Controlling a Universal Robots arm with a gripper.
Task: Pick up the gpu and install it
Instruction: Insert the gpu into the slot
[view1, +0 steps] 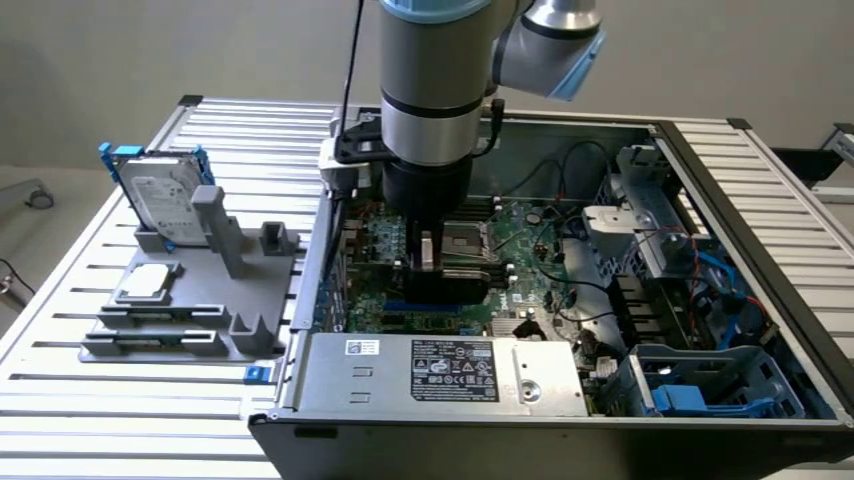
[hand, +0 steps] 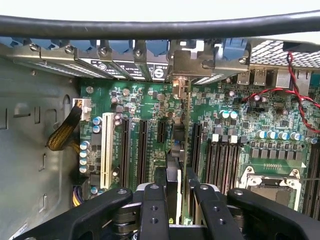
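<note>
gpu (hand: 173, 185) down inside the case (view1: 747, 200)
Jaws clenched on the gpu, card held edge-on just above the motherboard (hand: 235, 107), its silvery bracket (hand: 186, 62) at the motherboard's rear edge.

arm (view1: 427, 60) is showing as a fat silver-grey tube with a black ring (view1: 427, 105) near its lower end. The joint beside it is wearing a light blue cap (view1: 577, 72). A thin black cable (view1: 354, 50) is running alongside the tube to a black bracket (view1: 358, 140). gripper (hand: 180, 200) is looking all black: chunky outer links and two narrow fingers (hand: 152, 212) carrying small round holes. Silver screw heads (hand: 235, 192) are sitting on the links.
</note>
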